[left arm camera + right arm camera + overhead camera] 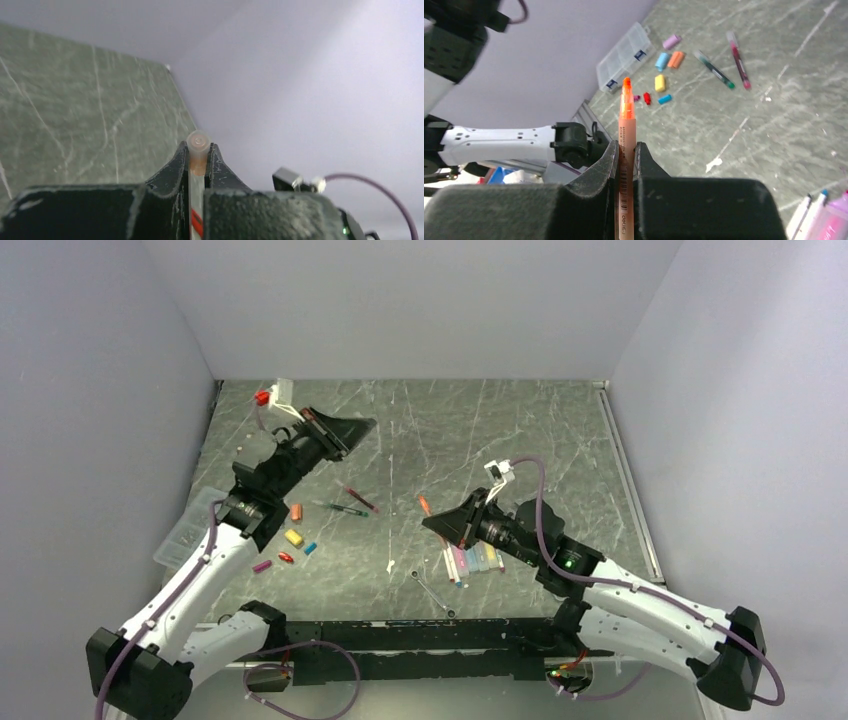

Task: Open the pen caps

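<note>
A: Top cam can't show me what left holds. Wrist cams?
B: I see the left gripper (198, 152) pinching an orange cap (198, 141), and the right gripper (626, 150) clamping the uncapped orange pen (626, 112). Loose caps (660, 82) are on the table (749, 125).

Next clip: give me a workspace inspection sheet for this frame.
Surface: dark marbled tabletop, white streaks.
Job's things: loose caps beside the left arm; two thin markers mid-table; highlighter row under the right arm.
Clutter: wrench; clear compartment box.
Grippers: left gripper shut on peach cap; right gripper shut on uncapped orange highlighter.
Cables: purple cable looped at the right wrist.
Surroundings: plain grey walls.
</note>
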Action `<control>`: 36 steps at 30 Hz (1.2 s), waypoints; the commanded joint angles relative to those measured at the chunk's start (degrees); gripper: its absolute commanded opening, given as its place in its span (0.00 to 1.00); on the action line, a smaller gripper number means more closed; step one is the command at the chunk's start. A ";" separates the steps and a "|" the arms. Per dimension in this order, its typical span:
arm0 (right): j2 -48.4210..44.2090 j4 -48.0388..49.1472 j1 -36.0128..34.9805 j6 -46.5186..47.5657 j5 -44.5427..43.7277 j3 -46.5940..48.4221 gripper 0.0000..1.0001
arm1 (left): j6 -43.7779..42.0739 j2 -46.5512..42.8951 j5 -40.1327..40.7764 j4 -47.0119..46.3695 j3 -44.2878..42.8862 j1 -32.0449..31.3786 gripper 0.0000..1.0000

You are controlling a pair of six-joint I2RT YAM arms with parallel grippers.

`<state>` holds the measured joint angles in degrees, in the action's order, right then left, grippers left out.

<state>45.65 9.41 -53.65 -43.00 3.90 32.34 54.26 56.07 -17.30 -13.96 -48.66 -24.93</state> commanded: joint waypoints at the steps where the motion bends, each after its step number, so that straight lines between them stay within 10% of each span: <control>1: -2.16 -4.79 -0.28 0.74 -3.00 -0.22 0.00 | -3.27 -1.84 10.16 -1.68 -4.10 1.84 0.00; 12: 10.44 -32.51 -3.22 5.50 -28.64 9.05 0.00 | -7.90 -2.90 -2.41 16.62 -1.86 2.60 0.00; 22: 28.09 -28.21 -3.70 4.87 -24.61 10.91 0.00 | -4.79 -18.92 -2.85 28.92 16.61 2.60 0.00; 36: 41.63 -29.67 -8.13 -2.76 -25.07 16.99 0.00 | -2.80 -23.42 -3.70 32.04 20.57 2.67 0.00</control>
<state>85.71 -19.57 -61.47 -41.43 -19.55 48.07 49.67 32.14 -19.18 19.11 -29.45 -22.41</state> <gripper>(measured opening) 0.093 0.072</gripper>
